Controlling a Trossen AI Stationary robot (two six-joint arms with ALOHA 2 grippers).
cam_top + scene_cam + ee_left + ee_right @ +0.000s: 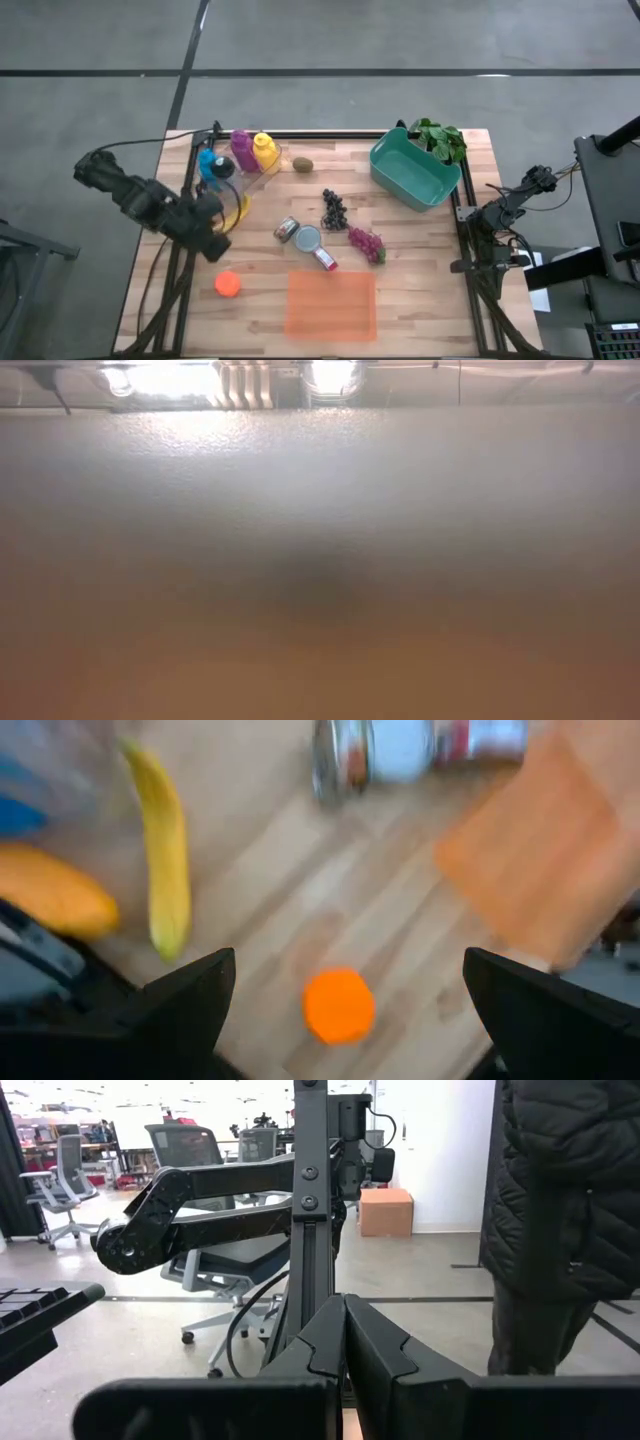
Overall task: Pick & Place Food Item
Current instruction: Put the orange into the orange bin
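**Over the table's left edge — jaws wide above the orange**

Near the table's front-left corner sits the orange (227, 284); left gripper (345, 1010) hovers spread above it. Round fruit may roll off a pad — off-centre closing would cause it. Right gripper (343, 1355), pressed together, waits just inside the right edge.

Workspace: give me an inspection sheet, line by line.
Surface: wooden table, orange mat near the front.
Job's things: orange fruit, banana, kiwi, grapes, teal bin.
Clutter: cans, bottles, leafy greens.
Grippers: left gripper open above the orange fruit; right gripper shut, parked just inside the table's right edge.
Cables: black cable along the left arm.
Surroundings: office chairs, a person in a dark jacket.
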